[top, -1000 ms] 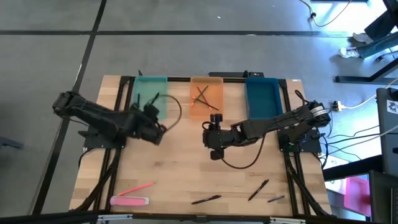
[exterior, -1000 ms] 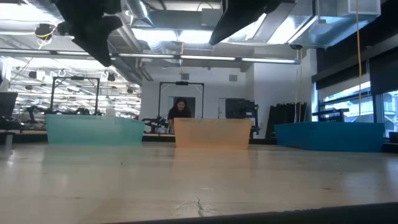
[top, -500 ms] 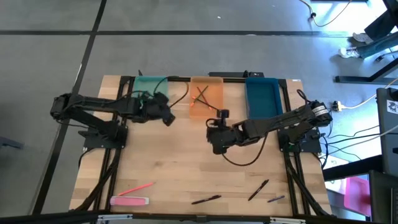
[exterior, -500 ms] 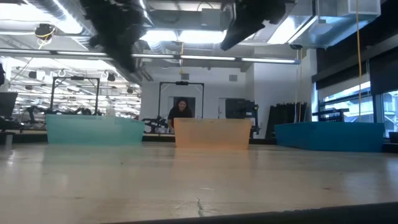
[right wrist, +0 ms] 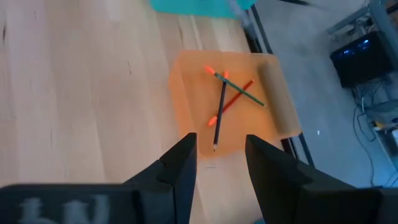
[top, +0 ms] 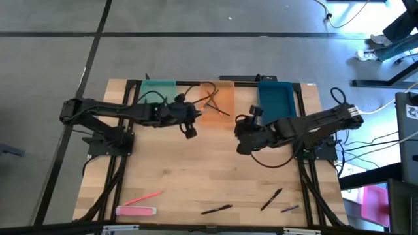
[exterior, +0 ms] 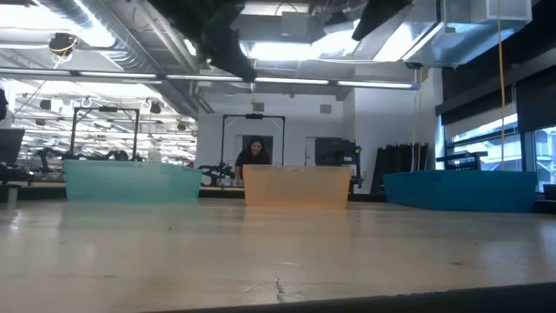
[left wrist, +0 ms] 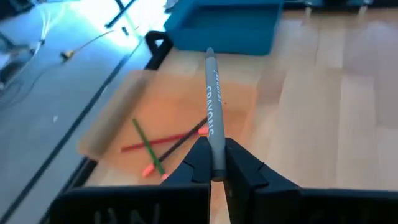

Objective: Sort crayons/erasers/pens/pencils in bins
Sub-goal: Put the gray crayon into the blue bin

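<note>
Left gripper clenched on grey crayon, crayon pointing forward from fingertips. Below and just ahead: orange bin with three crossed pencils inside. Blue bin farther ahead. Right gripper released, empty, above table beside near edge of orange bin.

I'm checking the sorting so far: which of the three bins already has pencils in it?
The orange bin, the middle of the three: crossed pencils lie in it. The blue bin looks empty; the left arm partly hides the teal bin.
</note>
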### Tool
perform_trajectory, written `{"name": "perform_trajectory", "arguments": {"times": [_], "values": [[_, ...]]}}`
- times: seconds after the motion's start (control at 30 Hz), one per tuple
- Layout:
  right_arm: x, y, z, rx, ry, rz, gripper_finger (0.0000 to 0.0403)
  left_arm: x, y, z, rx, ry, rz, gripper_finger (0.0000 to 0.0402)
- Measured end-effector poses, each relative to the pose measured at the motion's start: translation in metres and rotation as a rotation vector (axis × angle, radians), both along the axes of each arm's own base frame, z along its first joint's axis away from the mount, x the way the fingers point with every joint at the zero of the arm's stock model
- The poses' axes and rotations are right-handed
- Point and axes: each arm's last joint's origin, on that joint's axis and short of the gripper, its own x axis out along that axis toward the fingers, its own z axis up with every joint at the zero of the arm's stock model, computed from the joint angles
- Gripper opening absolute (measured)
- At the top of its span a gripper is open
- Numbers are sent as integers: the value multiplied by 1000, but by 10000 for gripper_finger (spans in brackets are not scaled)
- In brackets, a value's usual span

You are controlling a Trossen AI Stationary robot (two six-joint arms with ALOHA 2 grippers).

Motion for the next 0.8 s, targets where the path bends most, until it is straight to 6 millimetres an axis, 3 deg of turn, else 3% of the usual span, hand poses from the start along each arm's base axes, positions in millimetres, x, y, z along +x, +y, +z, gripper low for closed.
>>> {"name": "perform_trajectory", "arguments": {"times": [0.3,0.6,0.8], "values": [[-29,5,18,79,-48,-16,142,38,17,-10,93,-52,-138,6],[-25,6,13,96,-8,4,142,74,25,-10,177,-13,-259,6],[-18,4,6,70,59,51,142,81,20,-11,185,0,-280,6]]}}
